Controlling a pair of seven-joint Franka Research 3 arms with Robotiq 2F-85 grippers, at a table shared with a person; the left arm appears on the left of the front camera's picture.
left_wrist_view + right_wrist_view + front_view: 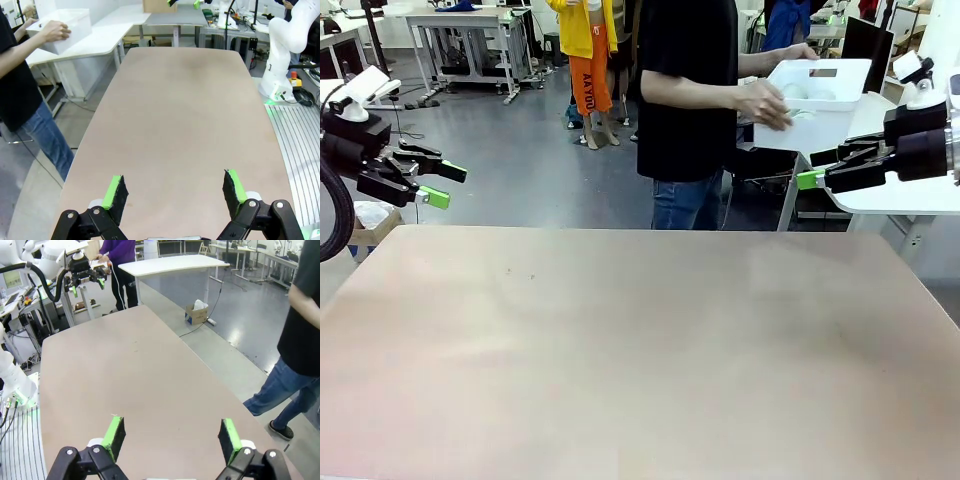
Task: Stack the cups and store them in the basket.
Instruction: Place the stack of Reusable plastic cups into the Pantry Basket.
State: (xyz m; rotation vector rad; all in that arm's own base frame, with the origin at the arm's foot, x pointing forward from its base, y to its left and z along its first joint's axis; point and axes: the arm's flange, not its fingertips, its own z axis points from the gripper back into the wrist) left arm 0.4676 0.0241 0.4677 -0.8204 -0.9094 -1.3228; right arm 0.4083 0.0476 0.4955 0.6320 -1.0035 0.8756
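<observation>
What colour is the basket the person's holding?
White; the basket shows best in the front view.

The table (620, 340) has a smooth, matt top of pale beige-pink laminate look. The basket (830, 100) in the person's hands is white plastic with a slight gloss. The left gripper (174, 191) and right gripper (171, 434) have black metal-like links and green pads (116, 191) with a rough dark inner face. The floor (520, 160) is grey and shiny.
</observation>
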